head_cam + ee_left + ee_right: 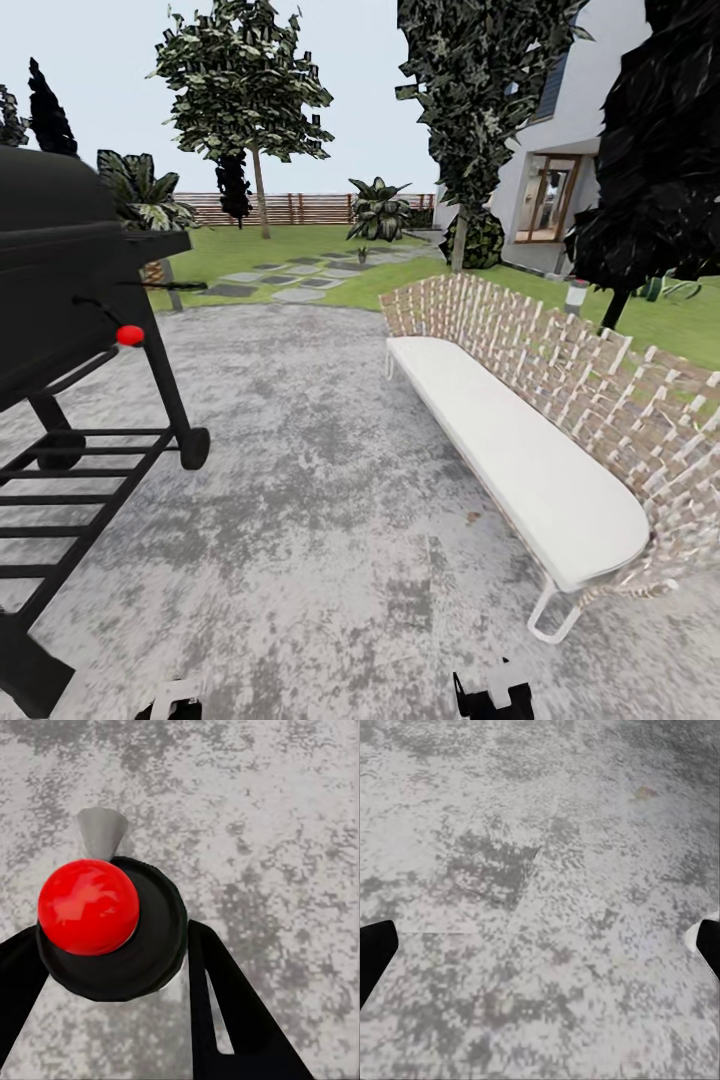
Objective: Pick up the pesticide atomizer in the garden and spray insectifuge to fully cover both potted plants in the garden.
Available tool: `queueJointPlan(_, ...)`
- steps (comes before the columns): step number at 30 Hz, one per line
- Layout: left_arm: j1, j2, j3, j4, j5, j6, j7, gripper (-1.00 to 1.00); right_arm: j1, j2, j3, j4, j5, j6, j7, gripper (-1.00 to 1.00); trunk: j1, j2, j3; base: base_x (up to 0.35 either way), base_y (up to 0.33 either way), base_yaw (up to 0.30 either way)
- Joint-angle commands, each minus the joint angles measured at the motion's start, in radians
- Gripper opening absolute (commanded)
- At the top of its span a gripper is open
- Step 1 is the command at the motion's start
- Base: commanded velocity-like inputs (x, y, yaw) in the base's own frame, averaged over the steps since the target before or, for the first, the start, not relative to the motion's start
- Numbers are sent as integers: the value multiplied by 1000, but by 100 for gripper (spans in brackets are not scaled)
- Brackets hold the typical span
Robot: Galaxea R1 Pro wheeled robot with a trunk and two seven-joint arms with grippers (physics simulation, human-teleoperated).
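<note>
The pesticide atomizer, a black round body with a red ball top and a grey nozzle, sits between the dark fingers of my left gripper, which is shut on it above the grey paving. My left gripper and right gripper peek in at the lower edge of the head view. In its wrist view my right gripper is open, with only paving between its fingers. Far off, a tiny green plant stands by the stepping stones and low green leaves lie on the right lawn; both are too small to identify.
A black grill with a red knob stands close on the left. A white bench with a woven back runs along the right. Grey speckled paving lies between them, leading to stepping stones, lawn, trees, a broad-leaved bush and a wooden fence.
</note>
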Motion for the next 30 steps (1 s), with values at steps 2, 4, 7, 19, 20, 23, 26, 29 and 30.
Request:
queueJointPlan(2,-1,0,-2,1,9,-3,-5,-100,-1,0,8,1,5,0,-10,100,0,0,-1,337,0,0)
queueJointPlan(4,-1,0,-2,1,9,-3,-5,-100,-1,0,8,1,5,-1,-10,100,0,0,-1,337,0,0)
queueJointPlan(7,-1,0,-2,1,9,-3,-5,-100,-1,-1,8,3,6,1,-10,100,0,0,-1,337,0,0)
queueJointPlan(19,-1,0,-2,1,9,-3,-5,-100,19,-1,8,26,7,2,-10,100,0,0,-1,337,0,0)
queueJointPlan(20,-1,0,-2,1,9,-3,-5,-100,22,-1,8,26,7,2,-10,100,0,0,-1,337,0,0)
queueJointPlan(23,-1,0,-2,1,9,-3,-5,-100,33,-1,8,26,7,2,-10,100,0,0,-1,337,0,0)
queueJointPlan(26,-1,0,-2,1,9,-3,-5,-100,40,-1,8,26,7,2,-10,100,0,0,-1,337,29,0)
queueJointPlan(29,-1,0,-2,1,9,-3,-5,-100,42,-1,8,26,7,2,-10,100,0,0,-1,337,91,0)
queueJointPlan(30,-1,0,-2,1,9,-3,-5,-100,42,-1,8,26,7,2,-10,100,0,0,-1,337,117,0)
